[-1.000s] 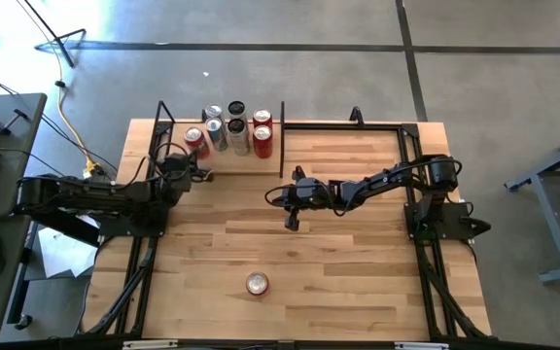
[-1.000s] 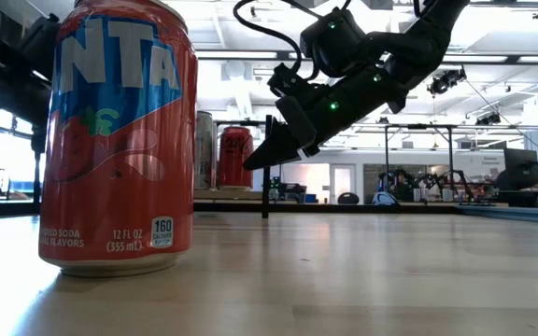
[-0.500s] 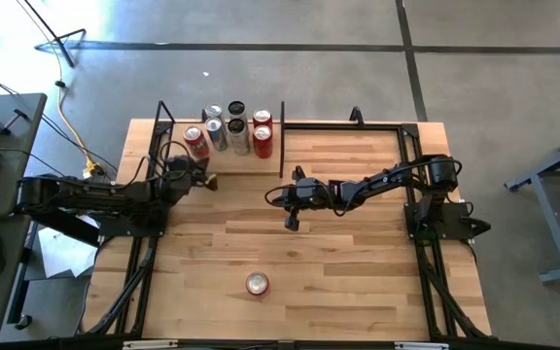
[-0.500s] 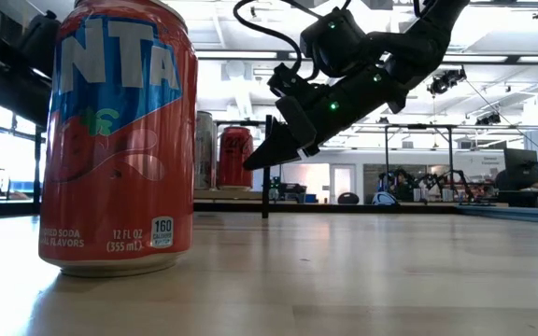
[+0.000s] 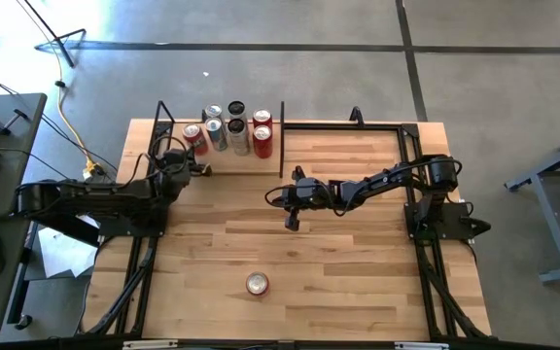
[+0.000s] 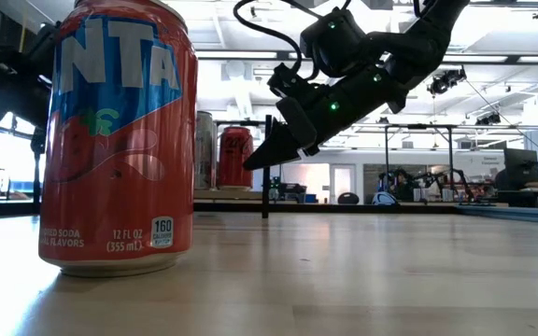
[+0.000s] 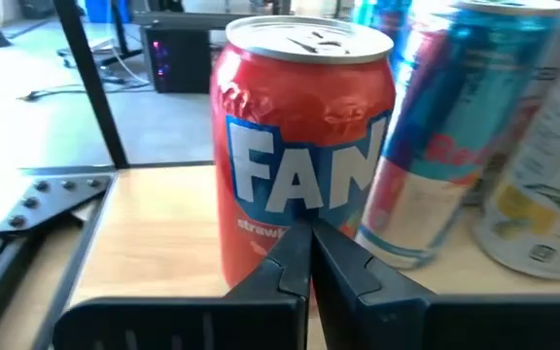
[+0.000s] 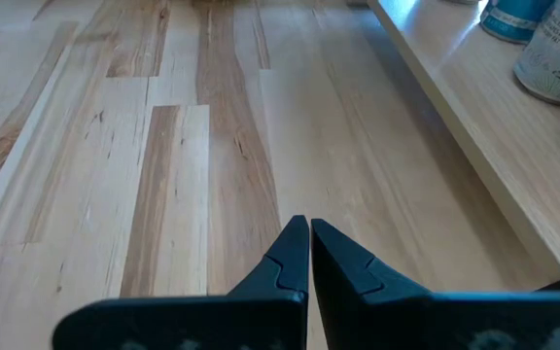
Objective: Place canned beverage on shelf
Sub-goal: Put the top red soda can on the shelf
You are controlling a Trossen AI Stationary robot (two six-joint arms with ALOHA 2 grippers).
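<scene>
Since a second ago, left gripper point(image 5: 200, 168) has edged toward the shelf point(image 5: 224, 156) and now sits just in front of its left end; right arm, cans and table unchanged.

Left gripper: fingers point(image 7: 343, 264) pressed together, tips meeting, nothing between them. Left wrist view shows them pointing at a red strawberry Fanta can point(image 7: 304, 146) standing upright on the shelf, close ahead; I cannot tell whether tips touch it. A blue and silver can point(image 7: 455, 126) stands just beside that red can, and a pale can point(image 7: 547, 165) beyond that.

Shelf, from the high view: pale board along the table's far edge, black rod uprights point(image 5: 282, 139) at its ends, seven cans clustered on it, all upright. Leftmost is the red can point(image 5: 194, 139).

Right gripper point(image 5: 292, 222): near the shelf's right end, on the table side, raised off the wood in the low view; jaws closed, holding nothing.

One more Fanta can point(image 5: 257, 283) stands upright on the slatted tabletop point(image 5: 358, 262), well apart from the shelf, near the front edge, untouched.
</scene>
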